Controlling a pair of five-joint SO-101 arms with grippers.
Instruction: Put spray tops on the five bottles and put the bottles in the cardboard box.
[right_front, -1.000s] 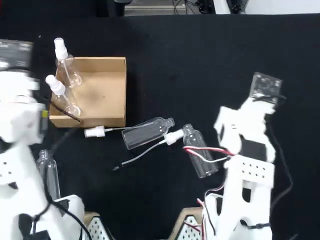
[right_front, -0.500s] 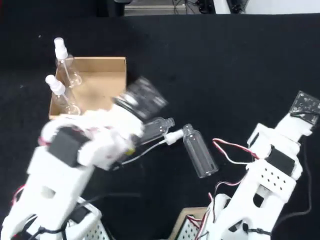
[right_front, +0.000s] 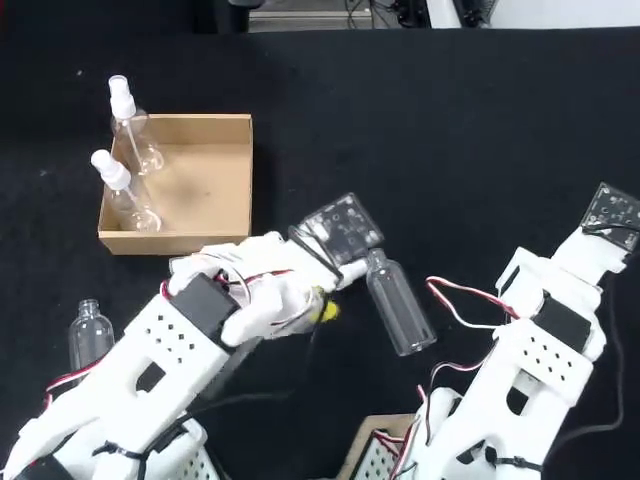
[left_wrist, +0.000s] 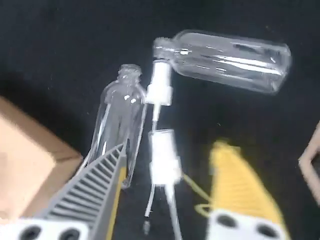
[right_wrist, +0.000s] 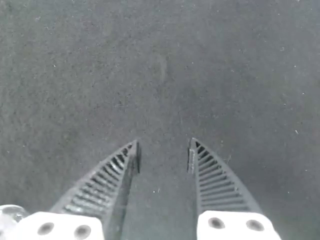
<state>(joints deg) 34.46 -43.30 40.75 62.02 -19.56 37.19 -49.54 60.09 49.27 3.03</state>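
Note:
My left gripper (left_wrist: 170, 147) is open over the black table, its grey and yellow fingers on either side of a loose white spray top (left_wrist: 164, 162). Beside the grey finger lies a clear bottle (left_wrist: 119, 122) with no top. A second spray top (left_wrist: 160, 89) touches the neck of another lying bottle (left_wrist: 230, 54) (right_front: 397, 302). Two bottles with spray tops (right_front: 127, 118) (right_front: 118, 192) stand at the left side of the cardboard box (right_front: 200, 180). An uncapped bottle (right_front: 90, 330) lies near the left edge. My right gripper (right_wrist: 164, 150) is open over bare cloth, holding nothing.
The left arm (right_front: 190, 330) lies across the table's middle and hides things under it. The right arm (right_front: 545, 330) is at the right side. A corner of the box (left_wrist: 25, 165) sits close to the grey finger.
The left arm swung from the left edge to the middle, over the lying bottles and spray tops. The right arm drew back to the right a second ago and has stayed still since.

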